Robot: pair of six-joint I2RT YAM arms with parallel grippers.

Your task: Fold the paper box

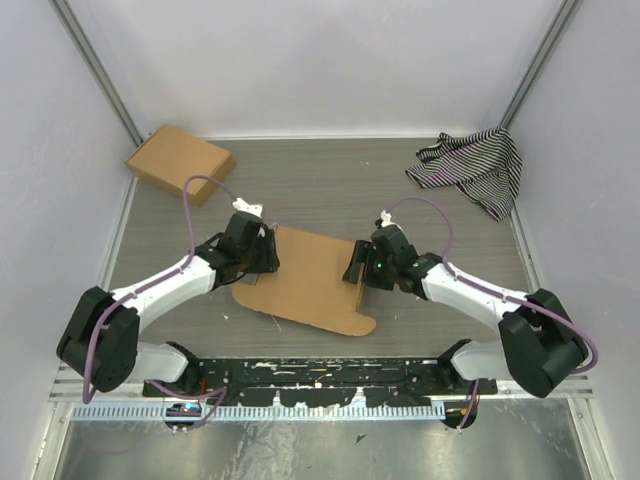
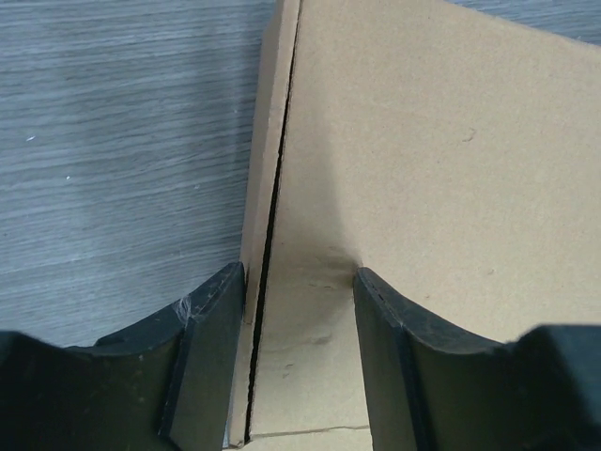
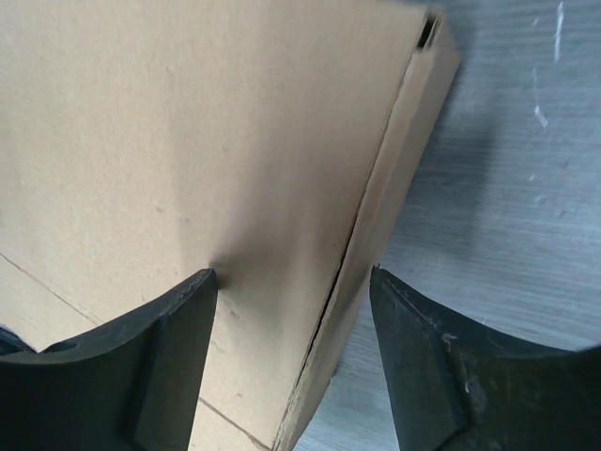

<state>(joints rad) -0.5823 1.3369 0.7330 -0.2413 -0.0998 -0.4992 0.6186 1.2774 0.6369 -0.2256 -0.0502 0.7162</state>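
Two grippers, left [image 1: 265,252] and right [image 1: 356,262], sit with jaws apart astride opposite side edges of the paper box [image 1: 310,283], which lies mid-table. Squeezing both side walls evenly should keep the seams square. Beyond, the finished cardboard box [image 1: 180,163] and striped cloth [image 1: 475,170] sit well apart, leaving working room.

Left gripper [image 2: 299,282] and right gripper [image 3: 293,282] straddle opposite side edges of the paper box [image 1: 305,280], jaws spread, seemingly unclamped
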